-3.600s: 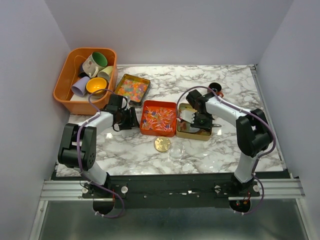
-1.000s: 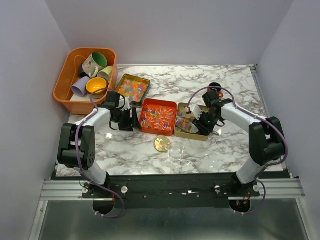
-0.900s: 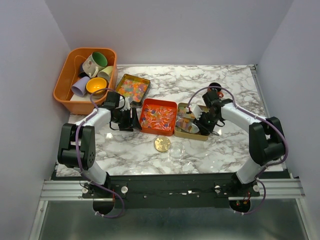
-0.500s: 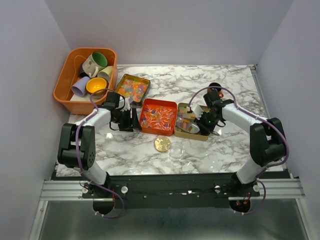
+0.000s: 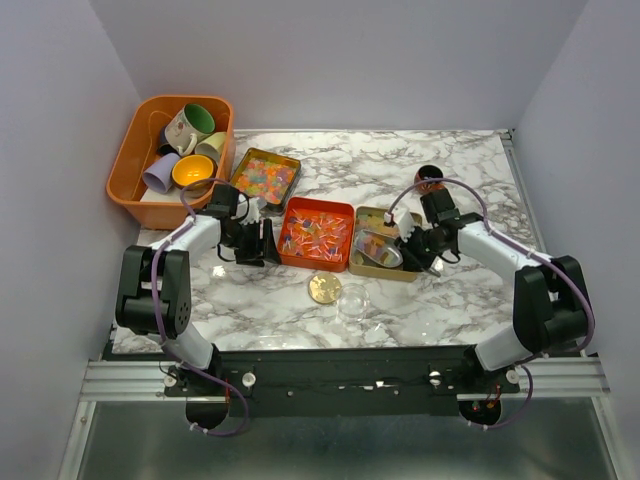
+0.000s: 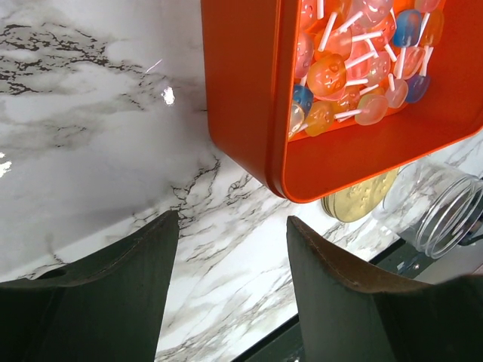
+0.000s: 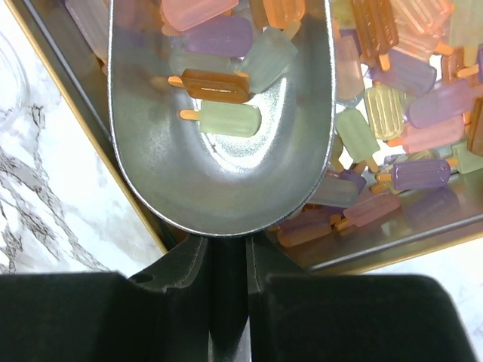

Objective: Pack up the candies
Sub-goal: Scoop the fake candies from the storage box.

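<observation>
The right gripper [image 7: 226,260], clamped on the scoop [image 7: 219,170], is drawing back across the gold tray [image 7: 94,113]; candies [image 7: 230,119] are now riding just ahead of its jaws, ready for carrying. The left gripper [image 6: 230,219] is idling, jaws apart.

**Robotics laboratory test cell.** Plain pale walls [image 5: 330,60] enclose a marble-patterned bench [image 5: 460,165] on three sides, forming a bare booth seen from a fixed overhead camera. An aluminium extrusion rail [image 5: 120,380] along the near edge carries the bolted bases of the left arm [image 5: 165,290] and right arm [image 5: 540,300]. Staged props occupy the surface: an orange tray [image 6: 241,90] of candies [image 5: 318,234], a metal scoop [image 7: 219,173], and an orange basket [image 5: 125,160] of mugs [image 5: 190,125].
</observation>
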Action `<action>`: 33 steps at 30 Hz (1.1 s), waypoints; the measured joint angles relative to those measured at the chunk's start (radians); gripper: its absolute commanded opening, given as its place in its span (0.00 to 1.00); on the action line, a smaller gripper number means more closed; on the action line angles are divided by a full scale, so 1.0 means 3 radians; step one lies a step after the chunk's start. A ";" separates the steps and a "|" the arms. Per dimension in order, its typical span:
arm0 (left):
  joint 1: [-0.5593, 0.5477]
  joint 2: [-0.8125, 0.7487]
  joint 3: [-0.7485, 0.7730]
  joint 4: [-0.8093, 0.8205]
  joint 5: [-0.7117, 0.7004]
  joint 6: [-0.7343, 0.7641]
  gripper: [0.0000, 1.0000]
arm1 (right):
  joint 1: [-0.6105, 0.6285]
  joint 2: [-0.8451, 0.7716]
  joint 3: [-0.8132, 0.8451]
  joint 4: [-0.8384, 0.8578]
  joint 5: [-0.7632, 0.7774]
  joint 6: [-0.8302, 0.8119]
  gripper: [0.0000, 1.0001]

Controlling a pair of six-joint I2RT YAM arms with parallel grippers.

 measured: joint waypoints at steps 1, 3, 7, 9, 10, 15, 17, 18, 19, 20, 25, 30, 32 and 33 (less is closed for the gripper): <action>-0.0001 0.0008 0.0013 -0.0018 0.0000 0.0013 0.69 | -0.0009 -0.0006 -0.0018 0.0025 -0.0017 0.0006 0.01; 0.0000 0.0023 0.0031 -0.0042 0.0000 0.0047 0.69 | -0.0042 -0.0039 -0.0062 0.0097 -0.0041 0.0020 0.01; 0.0000 0.0023 0.0036 -0.0065 0.0000 0.0075 0.69 | -0.0111 -0.0135 -0.0121 0.0150 -0.0060 0.0024 0.01; 0.0000 0.0023 0.0036 -0.0075 0.0000 0.0083 0.69 | -0.0139 -0.0175 -0.0132 0.0155 -0.0067 0.0023 0.01; 0.0000 0.0024 0.0036 -0.0078 0.0000 0.0085 0.69 | -0.0151 -0.0193 -0.0135 0.0156 -0.0069 0.0023 0.01; 0.0000 0.0023 0.0041 -0.0106 -0.0001 0.0137 0.70 | -0.0234 -0.0300 -0.0151 0.0159 -0.0128 0.0029 0.01; 0.0004 0.0023 0.0043 -0.0125 0.0000 0.0173 0.70 | -0.0276 -0.0397 -0.0167 0.0179 -0.0211 0.0052 0.01; 0.0009 0.0023 0.0051 -0.0156 0.0000 0.0211 0.70 | -0.0284 -0.0440 -0.0174 0.0191 -0.0237 0.0064 0.01; 0.0015 0.0023 0.0061 -0.0186 0.0000 0.0239 0.70 | -0.0296 -0.0483 -0.0178 0.0193 -0.0270 0.0072 0.01; 0.0023 0.0023 0.0083 -0.0228 0.0001 0.0271 0.70 | -0.0299 -0.0519 -0.0177 0.0195 -0.0299 0.0086 0.01; 0.0061 0.0023 0.0153 -0.0258 0.0022 0.0305 0.72 | -0.0303 -0.0718 -0.0159 0.0084 -0.0432 -0.0046 0.01; 0.0086 -0.0032 0.0154 -0.0212 0.0027 0.0263 0.75 | -0.0303 -0.0902 0.0148 -0.0446 -0.0498 -0.0399 0.01; 0.0093 -0.0111 0.0153 -0.0168 0.0025 0.0226 0.77 | -0.0303 -0.0927 0.0333 -0.0637 -0.0511 -0.0533 0.01; 0.0094 -0.0148 0.0151 -0.0150 0.0027 0.0215 0.78 | -0.0303 -0.0945 0.0404 -0.0717 -0.0514 -0.0601 0.01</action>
